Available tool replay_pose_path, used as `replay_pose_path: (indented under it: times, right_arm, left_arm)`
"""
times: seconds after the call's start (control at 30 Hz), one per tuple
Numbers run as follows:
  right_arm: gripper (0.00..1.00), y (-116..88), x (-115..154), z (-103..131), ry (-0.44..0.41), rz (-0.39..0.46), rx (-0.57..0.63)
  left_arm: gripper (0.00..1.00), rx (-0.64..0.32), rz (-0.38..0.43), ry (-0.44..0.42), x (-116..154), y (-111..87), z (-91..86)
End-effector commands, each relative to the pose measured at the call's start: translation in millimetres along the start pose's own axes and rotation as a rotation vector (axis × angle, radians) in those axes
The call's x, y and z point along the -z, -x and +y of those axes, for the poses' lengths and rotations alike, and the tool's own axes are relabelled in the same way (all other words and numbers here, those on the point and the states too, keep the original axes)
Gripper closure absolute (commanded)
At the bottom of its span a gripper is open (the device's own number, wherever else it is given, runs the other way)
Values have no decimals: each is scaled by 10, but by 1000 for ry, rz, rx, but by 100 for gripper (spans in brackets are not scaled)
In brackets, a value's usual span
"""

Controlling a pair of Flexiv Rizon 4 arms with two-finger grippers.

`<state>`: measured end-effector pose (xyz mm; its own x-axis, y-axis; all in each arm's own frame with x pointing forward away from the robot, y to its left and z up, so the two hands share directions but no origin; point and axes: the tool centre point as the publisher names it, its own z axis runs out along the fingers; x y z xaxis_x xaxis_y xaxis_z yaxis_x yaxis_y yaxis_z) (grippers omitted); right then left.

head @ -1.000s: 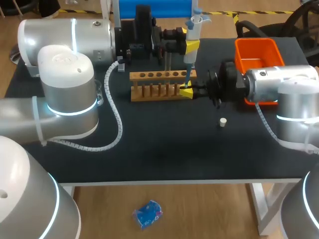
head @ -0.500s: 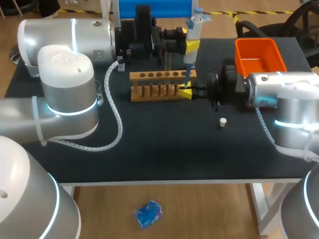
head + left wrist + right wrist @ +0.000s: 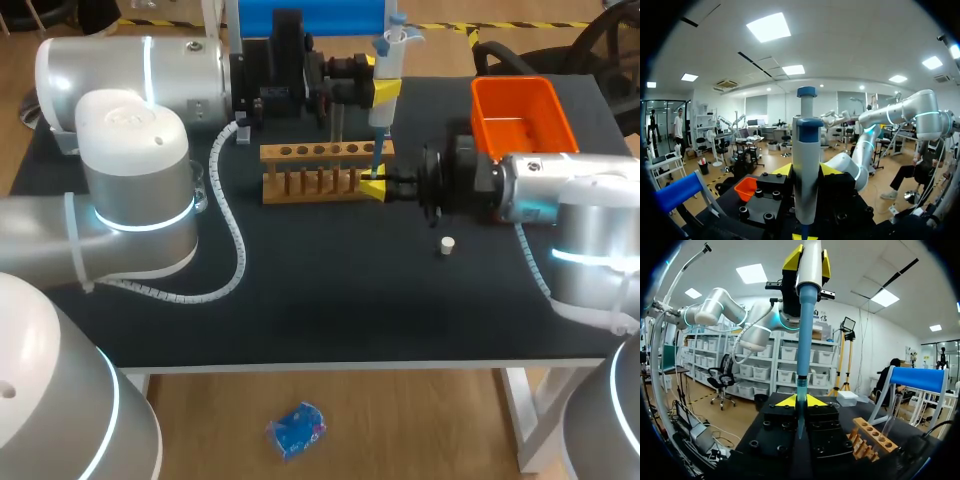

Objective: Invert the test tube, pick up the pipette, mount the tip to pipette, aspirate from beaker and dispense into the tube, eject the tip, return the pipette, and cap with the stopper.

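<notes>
Head view: the left gripper (image 3: 384,92) clamps the pipette (image 3: 387,55) upright above the rack (image 3: 310,152). The right arm's rear links have swung nearer, while the right gripper (image 3: 374,186) has stayed at the rack's end.

Left wrist view: the pipette stands gripped (fingers mostly hidden).

Right wrist view: the right fingers pinch the blue tip (image 3: 803,340) narrowly under the pipette, so mounting seems unfinished.

Head view: beaker (image 3: 201,195) mostly hidden behind left arm (image 3: 135,170); near wall of orange bin (image 3: 515,100) behind right arm (image 3: 560,180); lower end of tip (image 3: 375,156) masked by right gripper (image 3: 376,186). Left wrist view: lower end of pipette (image 3: 806,170) cut off.
</notes>
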<state>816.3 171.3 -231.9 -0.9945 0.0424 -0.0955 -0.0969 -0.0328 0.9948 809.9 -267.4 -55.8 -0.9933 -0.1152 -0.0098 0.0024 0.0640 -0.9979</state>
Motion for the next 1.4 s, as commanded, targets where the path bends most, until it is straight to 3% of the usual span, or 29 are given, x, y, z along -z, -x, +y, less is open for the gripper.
replay_pose_path:
  times: [0.03, 0.33, 0.6, 0.9, 1.0, 1.13, 1.4]
  right_arm:
    - [0, 1, 19, 61, -17, 8, -11]
    - [0, -31, 140, -47, -88, 70, -114]
    - [0, -93, 321, -78, -114, 181, -185]
    - [0, -188, 481, -95, -144, 300, -221]
    - [0, -224, 522, -85, -125, 347, -226]
    - [0, -224, 522, -85, -125, 347, -226]
    - [0, -224, 522, -85, -125, 347, -226]
  left_arm:
    - [100, 0, 0, -1, 1, -6, 69]
    - [100, 0, 0, -1, 1, -6, 69]
    - [100, -22, 13, -3, 32, 30, 54]
    - [100, -102, 84, -60, 479, 178, -19]
    - [100, -117, 81, -38, 639, 211, -22]
    - [100, -109, 53, -2, 791, 249, -7]
    - [100, -109, 53, -2, 791, 249, -7]
